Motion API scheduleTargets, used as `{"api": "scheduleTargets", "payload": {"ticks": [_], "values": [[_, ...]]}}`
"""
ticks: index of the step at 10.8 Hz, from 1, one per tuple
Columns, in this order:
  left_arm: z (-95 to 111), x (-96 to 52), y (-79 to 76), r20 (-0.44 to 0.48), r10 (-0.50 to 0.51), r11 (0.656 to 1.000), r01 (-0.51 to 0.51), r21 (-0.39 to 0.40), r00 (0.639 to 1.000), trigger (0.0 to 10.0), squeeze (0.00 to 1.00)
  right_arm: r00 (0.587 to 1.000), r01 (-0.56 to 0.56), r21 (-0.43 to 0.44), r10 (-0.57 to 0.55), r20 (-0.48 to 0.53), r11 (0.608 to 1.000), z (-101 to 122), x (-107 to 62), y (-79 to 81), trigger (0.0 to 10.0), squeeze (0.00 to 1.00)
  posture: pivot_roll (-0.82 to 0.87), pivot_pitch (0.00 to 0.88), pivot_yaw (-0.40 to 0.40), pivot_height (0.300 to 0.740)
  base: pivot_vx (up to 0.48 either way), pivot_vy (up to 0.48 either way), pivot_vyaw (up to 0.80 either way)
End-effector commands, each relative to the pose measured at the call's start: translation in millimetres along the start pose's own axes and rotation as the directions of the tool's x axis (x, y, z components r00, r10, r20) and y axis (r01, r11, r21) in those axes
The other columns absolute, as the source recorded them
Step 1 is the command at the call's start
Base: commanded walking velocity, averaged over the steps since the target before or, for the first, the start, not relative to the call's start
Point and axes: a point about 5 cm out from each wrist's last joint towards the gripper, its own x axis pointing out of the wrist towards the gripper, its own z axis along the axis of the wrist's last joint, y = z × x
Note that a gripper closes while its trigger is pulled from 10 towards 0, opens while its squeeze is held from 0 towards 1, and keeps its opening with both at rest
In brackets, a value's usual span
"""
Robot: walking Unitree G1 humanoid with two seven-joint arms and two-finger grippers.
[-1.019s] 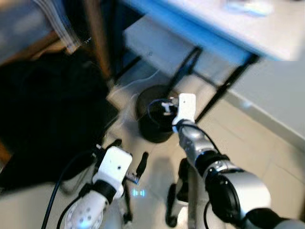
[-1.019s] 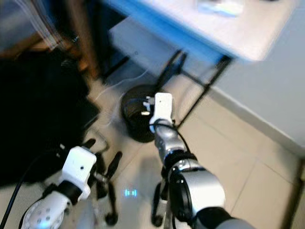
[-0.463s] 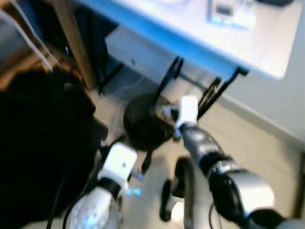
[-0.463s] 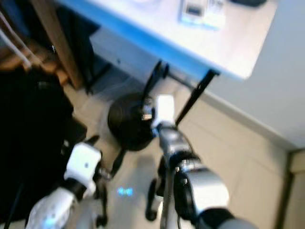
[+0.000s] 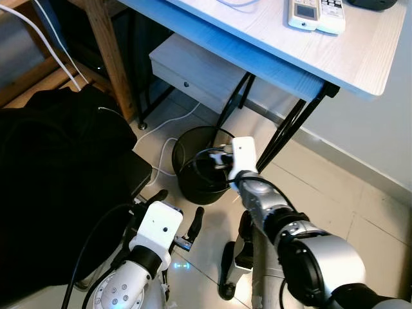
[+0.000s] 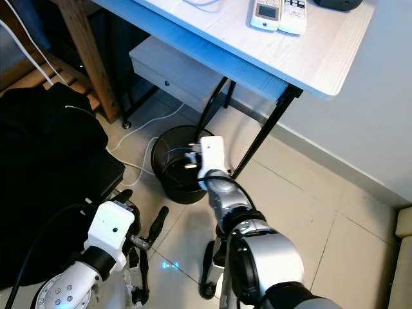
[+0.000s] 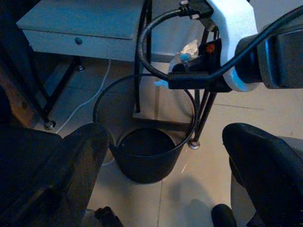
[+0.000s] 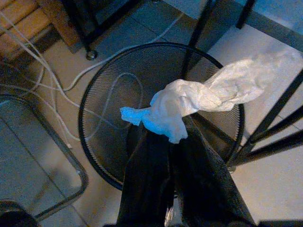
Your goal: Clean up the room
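Furthest to the left gripper's left lies a heap of black cloth (image 5: 58, 187) on a chair, with white cables (image 5: 48, 38) running down behind it beside a wooden post (image 5: 111, 55). The left gripper (image 5: 170, 215) hangs low near the floor tiles, its two black fingers spread apart and holding nothing; it looks to be waiting, kept clear of the working arm.

Just ahead of it and to its right stands the round black wire-mesh waste bin (image 5: 201, 168), tucked beside the black metal legs (image 5: 290, 132) of a pale wooden table (image 5: 270, 48), where it is out of the walkway. The right gripper (image 8: 163, 142) reaches out over the bin's rim, its fingers pressed together on a crumpled white tissue (image 8: 199, 99), which sticks out beyond the fingertips directly above the bin's mouth. Held there, the tissue would likely fall inside once let go.

Beyond the right gripper, on the tabletop, rest two white remote controls (image 5: 315, 13), near the edge.
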Motion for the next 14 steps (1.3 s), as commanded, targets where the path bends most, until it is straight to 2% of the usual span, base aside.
{"api": "scheduleTargets", "payload": {"ticks": [1, 5, 7, 8, 9, 11, 12, 14], "values": [[-1.9, -2.5, -3.7, -0.01, -0.022, 1.0, 0.022, -0.013, 1.0, 10.0, 0.0, 0.999, 0.015, 0.001, -0.015, -0.052, 1.0, -14.5, -2.9, -4.0, 10.0, 0.0, 0.29, 0.299, -0.079, 0.578, 0.0, 0.0, 0.0], [-1.2, -1.8, -3.8, -0.01, -0.024, 1.0, 0.024, -0.016, 1.0, 10.0, 0.0, 0.993, -0.033, -0.023, 0.03, -0.117, 0.999, -30.0, -5.8, 3.0, 10.0, 0.0, 0.3, 0.309, -0.079, 0.578, 0.0, 0.0, 0.0], [-2.1, -2.8, -4.1, -0.011, -0.026, 0.999, 0.025, -0.02, 1.0, 10.0, 0.0, 0.993, -0.018, 0.031, 0.021, -0.118, 0.999, -30.9, -5.8, 4.6, 10.0, 0.0, 0.3, 0.306, -0.08, 0.578, 0.0, 0.0, 0.0], [-2.0, -2.8, -4.2, -0.01, -0.026, 0.999, 0.025, -0.022, 1.0, 10.0, 0.0, 0.991, -0.019, 0.023, 0.022, -0.129, 1.0, -31.4, -5.6, 6.8, 10.0, 0.0, 0.3, 0.304, -0.08, 0.578, 0.0, 0.0, 0.0], [-2.1, -2.7, -4.3, -0.008, -0.026, 0.999, 0.026, -0.022, 1.0, 10.0, 0.0, 0.986, -0.048, -0.065, 0.037, -0.165, 0.997, -35.0, -6.1, 10.0, 10.0, 0.0, 0.31, 0.3, -0.083, 0.578, 0.0, 0.0, 0.0], [-2.1, -2.7, -4.2, -0.004, -0.022, 1.0, 0.022, -0.018, 1.0, 10.0, 0.0, 0.978, -0.111, -0.142, 0.082, -0.191, 0.984, -36.9, -6.4, 16.3, 10.0, 0.0, 0.31, 0.293, -0.09, 0.578, 0.0, 0.0, 0.0], [-2.2, -1.9, -4.5, -0.002, -0.021, 1.0, 0.021, -0.019, 1.0, 10.0, 0.0, 0.978, -0.111, -0.144, 0.083, -0.19, 0.983, -36.3, -6.1, 17.1, 10.0, 0.0, 0.31, 0.289, -0.094, 0.578, 0.0, 0.0, 0.0], [-1.1, -1.6, -5.5, 0.002, -0.021, 1.0, 0.021, -0.019, 1.0, 10.0, 0.0, 0.98, -0.101, -0.092, 0.083, -0.179, 0.991, -35.1, -5.8, 18.8, 10.0, 0.0, 0.31, 0.29, -0.095, 0.578, 0.0, 0.0, 0.0]]}}
